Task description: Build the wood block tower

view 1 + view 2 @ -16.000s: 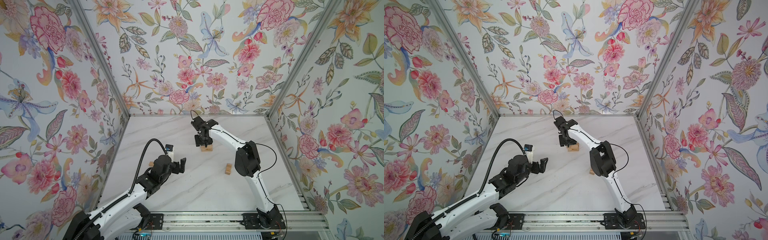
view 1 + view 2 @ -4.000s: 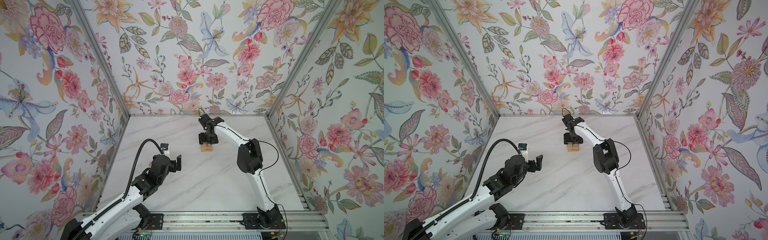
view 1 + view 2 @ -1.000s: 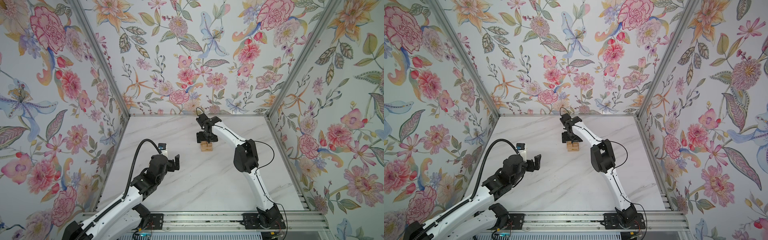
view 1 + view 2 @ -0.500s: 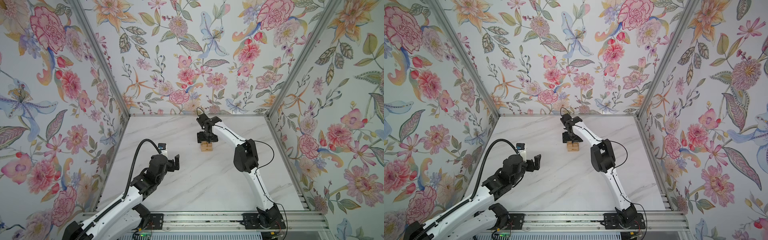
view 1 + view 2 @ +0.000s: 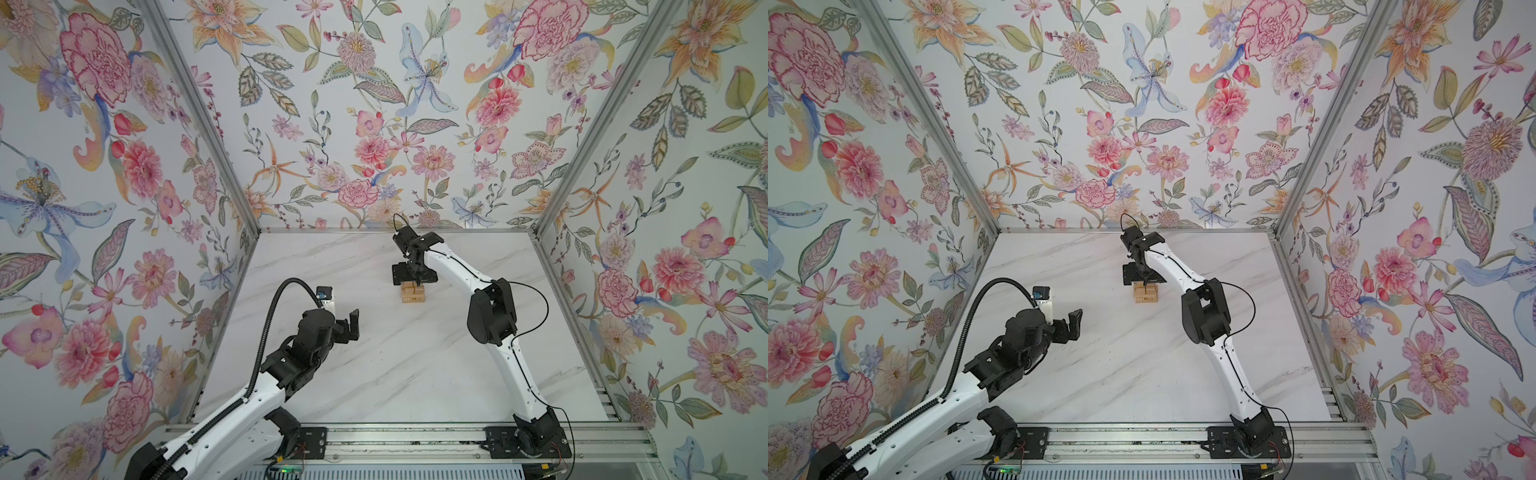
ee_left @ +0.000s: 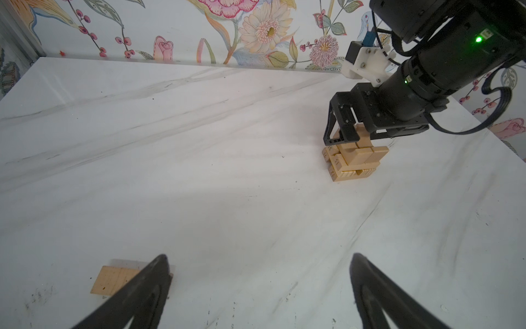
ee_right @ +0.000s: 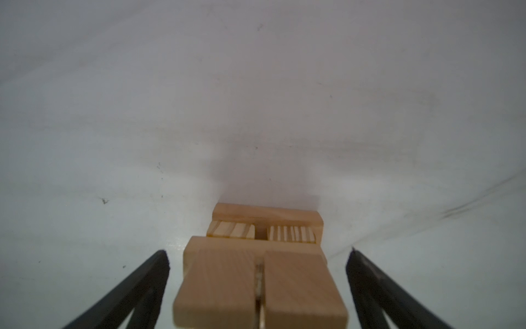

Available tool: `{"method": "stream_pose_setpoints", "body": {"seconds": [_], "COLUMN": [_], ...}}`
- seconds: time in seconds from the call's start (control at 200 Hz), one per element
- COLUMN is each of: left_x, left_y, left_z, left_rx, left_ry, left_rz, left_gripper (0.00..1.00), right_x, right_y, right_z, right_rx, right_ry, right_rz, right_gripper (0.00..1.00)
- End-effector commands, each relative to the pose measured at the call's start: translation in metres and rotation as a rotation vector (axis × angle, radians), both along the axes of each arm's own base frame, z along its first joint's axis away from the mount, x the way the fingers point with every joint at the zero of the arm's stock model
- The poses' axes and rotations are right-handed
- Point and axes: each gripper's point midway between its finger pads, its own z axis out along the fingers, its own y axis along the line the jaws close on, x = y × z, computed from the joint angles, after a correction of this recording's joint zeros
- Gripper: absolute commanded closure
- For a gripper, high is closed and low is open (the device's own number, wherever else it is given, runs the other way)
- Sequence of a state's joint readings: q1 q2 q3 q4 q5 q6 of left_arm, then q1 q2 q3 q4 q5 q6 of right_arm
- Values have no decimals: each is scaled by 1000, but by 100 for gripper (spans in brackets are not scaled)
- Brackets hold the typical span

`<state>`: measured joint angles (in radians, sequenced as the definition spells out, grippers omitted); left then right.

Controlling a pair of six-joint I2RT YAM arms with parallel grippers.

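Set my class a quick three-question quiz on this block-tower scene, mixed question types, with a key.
1. True or false: the right gripper is clamped on the tower.
2. A loose wood block lies flat on the table near which gripper? A) left gripper B) right gripper
3. Fill in: the left gripper's jaws stand ____.
Key: 1 false, gaps show on both sides; 2 A; 3 open.

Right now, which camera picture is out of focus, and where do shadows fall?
Right wrist view: the tower is soft at its near top, and a grey shadow lies on the table just beyond it. Left wrist view: the tower is sharp, its engraved marks visible. Both top views: sharp and evenly lit.
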<state>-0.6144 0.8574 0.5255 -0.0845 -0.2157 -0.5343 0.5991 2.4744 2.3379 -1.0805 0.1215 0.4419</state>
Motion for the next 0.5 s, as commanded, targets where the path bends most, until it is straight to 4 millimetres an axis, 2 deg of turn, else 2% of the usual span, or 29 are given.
{"method": "stream_pose_setpoints", "body": {"seconds": [0.0, 0.26, 0.35, 0.495], "left_x": [2, 1, -2, -9], "left_y": [5, 12, 17, 27], "left_z": [0, 7, 4, -11], "left_rx": [8, 14, 7, -6], "left_ry": [0, 8, 24, 82], "left_rz": [13, 49, 76, 134], "left_gripper": [1, 1, 1, 1], "right_x": [2, -9, -21, -47], "right_y": [0, -8, -13, -24], "right_z": [33, 100, 120, 138], "right_rx": [6, 32, 37, 39], "right_ry": [-57, -164, -188, -218], "right_rz": [22, 32, 43, 57], "right_gripper": [1, 1, 1, 1]}}
